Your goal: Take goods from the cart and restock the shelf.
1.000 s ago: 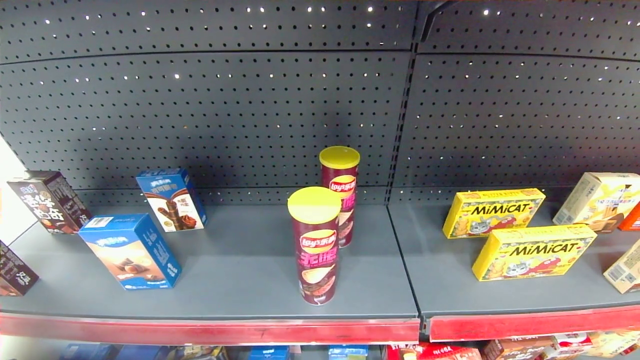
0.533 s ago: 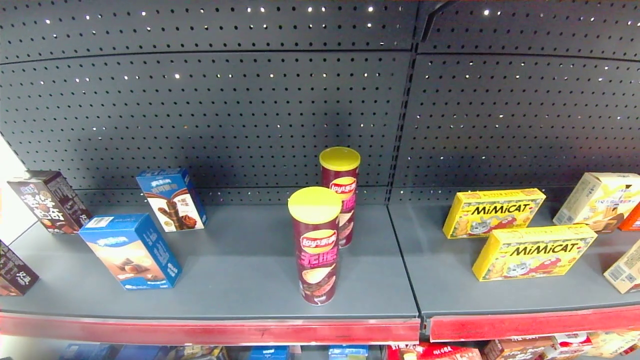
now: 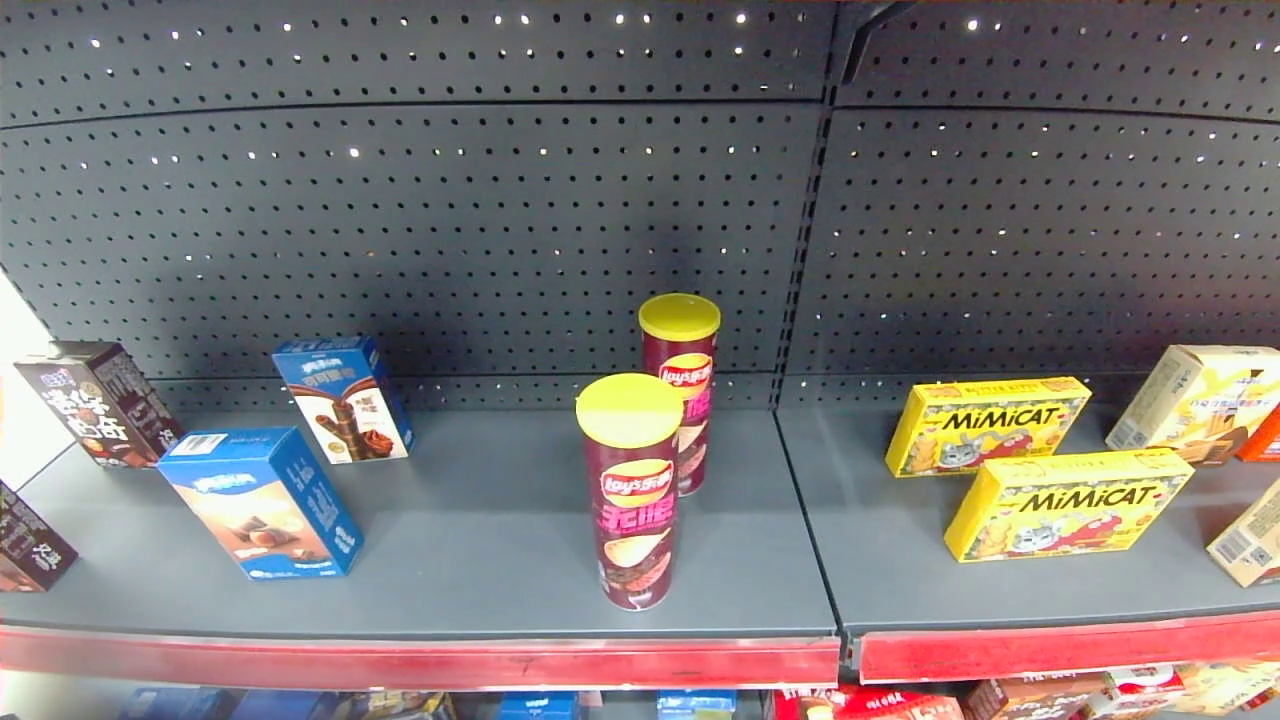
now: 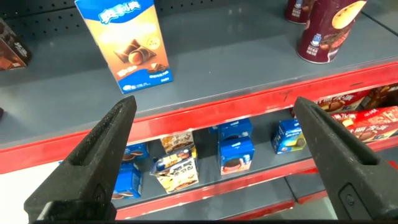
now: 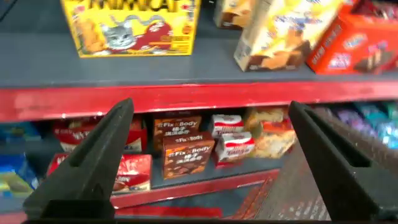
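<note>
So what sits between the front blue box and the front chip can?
Nothing: in the head view, bare shelf separates the front blue box and front chip can.

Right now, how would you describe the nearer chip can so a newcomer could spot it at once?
On the grey shelf with the red front edge, between blue boxes on the left and yellow boxes on the right, stand two upright maroon cans with yellow lids. The front can is the one nearer the red edge, ahead of the rear can.
</note>
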Motion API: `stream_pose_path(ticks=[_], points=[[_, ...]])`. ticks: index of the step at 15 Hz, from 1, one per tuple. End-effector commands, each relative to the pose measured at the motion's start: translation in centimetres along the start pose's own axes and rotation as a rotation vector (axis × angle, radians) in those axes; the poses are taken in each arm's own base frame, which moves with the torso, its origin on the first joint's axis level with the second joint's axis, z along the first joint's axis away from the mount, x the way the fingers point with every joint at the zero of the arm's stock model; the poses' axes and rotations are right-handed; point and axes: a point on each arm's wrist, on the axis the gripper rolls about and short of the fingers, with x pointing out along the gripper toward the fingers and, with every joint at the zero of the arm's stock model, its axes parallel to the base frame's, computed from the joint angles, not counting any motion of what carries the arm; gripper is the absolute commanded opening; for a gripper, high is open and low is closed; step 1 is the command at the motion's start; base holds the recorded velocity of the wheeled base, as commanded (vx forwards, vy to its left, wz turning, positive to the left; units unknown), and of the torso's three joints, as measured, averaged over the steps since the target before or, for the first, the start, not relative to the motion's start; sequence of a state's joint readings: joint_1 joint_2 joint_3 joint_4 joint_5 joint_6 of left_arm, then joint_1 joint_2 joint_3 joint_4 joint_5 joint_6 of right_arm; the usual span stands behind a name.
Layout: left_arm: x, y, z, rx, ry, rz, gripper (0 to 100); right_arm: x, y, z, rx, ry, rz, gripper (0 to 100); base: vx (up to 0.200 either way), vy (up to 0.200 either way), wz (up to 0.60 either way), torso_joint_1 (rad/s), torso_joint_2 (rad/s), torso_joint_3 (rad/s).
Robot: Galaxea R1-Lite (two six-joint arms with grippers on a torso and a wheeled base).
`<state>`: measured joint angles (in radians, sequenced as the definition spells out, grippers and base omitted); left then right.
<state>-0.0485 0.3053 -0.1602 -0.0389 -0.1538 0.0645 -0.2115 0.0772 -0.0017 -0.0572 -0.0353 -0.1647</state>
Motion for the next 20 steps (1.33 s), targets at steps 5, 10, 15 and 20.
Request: stream_pose_path(ticks=[5,10,15,20], points=[[-0.26,-0.04,-0.01,0.003,-0.02,0.001,100,0.0,0.01,0.01,0.026,0.018,0.006,100,0.0,0.0,0.0,0.0,0.0,0.0],[-0.5,-0.1,-0.17,-0.015,-0.037,-0.006,100,-0.01,-0.03,0.05,0.049,0.018,-0.005,100,0.0,0.0,0.0,0.0,0.0,0.0],[-0.51,-0.1,-0.13,-0.023,-0.039,-0.01,100,-0.01,-0.03,0.05,0.06,0.018,-0.005,100,0.0,0.0,0.0,0.0,0.0,0.0],[-0.5,-0.11,-0.32,-0.025,-0.034,-0.011,100,0.01,-0.03,0.04,0.068,0.013,-0.006,100,0.0,0.0,0.0,0.0,0.0,0.0]])
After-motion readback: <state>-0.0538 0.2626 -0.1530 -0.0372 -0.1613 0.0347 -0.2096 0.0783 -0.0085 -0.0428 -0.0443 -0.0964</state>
